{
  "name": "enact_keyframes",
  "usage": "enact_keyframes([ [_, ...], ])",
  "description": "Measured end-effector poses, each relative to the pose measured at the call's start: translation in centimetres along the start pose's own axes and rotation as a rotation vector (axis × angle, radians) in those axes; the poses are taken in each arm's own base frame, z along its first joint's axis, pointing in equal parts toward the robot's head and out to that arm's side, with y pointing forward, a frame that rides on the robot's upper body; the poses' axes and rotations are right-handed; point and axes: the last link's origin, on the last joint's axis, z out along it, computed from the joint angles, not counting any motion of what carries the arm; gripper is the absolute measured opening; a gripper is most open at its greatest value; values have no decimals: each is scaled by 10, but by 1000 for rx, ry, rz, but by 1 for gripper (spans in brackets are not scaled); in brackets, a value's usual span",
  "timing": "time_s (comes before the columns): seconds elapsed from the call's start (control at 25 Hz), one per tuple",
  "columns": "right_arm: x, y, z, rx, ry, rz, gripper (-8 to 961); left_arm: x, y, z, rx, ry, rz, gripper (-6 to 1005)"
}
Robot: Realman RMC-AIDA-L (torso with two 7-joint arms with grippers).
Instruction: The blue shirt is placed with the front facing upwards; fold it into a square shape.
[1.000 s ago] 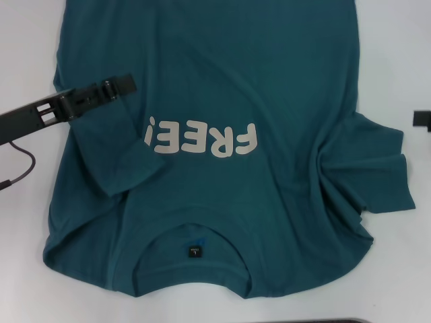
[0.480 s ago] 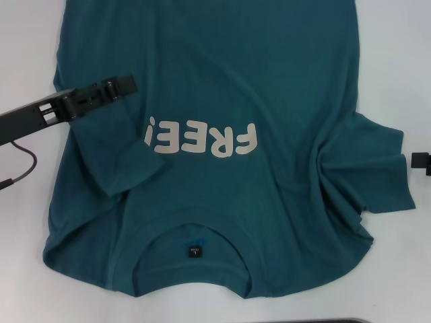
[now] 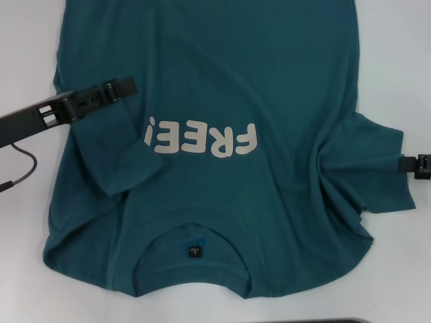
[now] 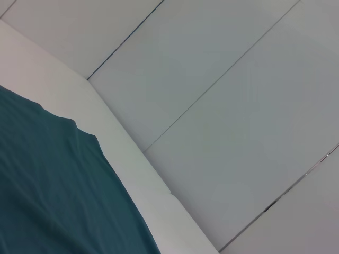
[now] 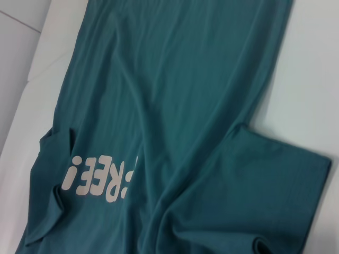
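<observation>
The blue shirt [image 3: 222, 81] lies spread on the white table, front up, collar and black neck label [image 3: 194, 251] nearest me. Its white "FREE!" lettering [image 3: 202, 139] reads upside down. The sleeve on my left [image 3: 111, 151] is folded in over the body. The sleeve on my right [image 3: 370, 168] lies rumpled and spread outward. My left gripper [image 3: 124, 86] reaches in from the left, high over the shirt above the folded sleeve. My right gripper [image 3: 411, 163] shows at the right edge, beside the outer hem of the right sleeve. The right wrist view shows the shirt [image 5: 175, 106] and that sleeve [image 5: 280, 180].
Bare white table [image 3: 27, 40] lies on both sides of the shirt. A dark cable [image 3: 23, 168] loops on the left under the arm. In the left wrist view the table edge [image 4: 132, 159] has a grey panelled wall beyond it.
My right gripper has come in from the right edge and moved lower, up to the right sleeve's hem. The left arm and the shirt have not moved.
</observation>
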Motion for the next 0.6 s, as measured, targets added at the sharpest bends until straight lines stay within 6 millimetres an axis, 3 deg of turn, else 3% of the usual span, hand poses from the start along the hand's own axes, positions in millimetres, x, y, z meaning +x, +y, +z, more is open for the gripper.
enact_keyframes([
  [0.6, 2, 1, 17, -1, -12, -12, 794, -2, -1, -1, 5, 1, -7, 797],
])
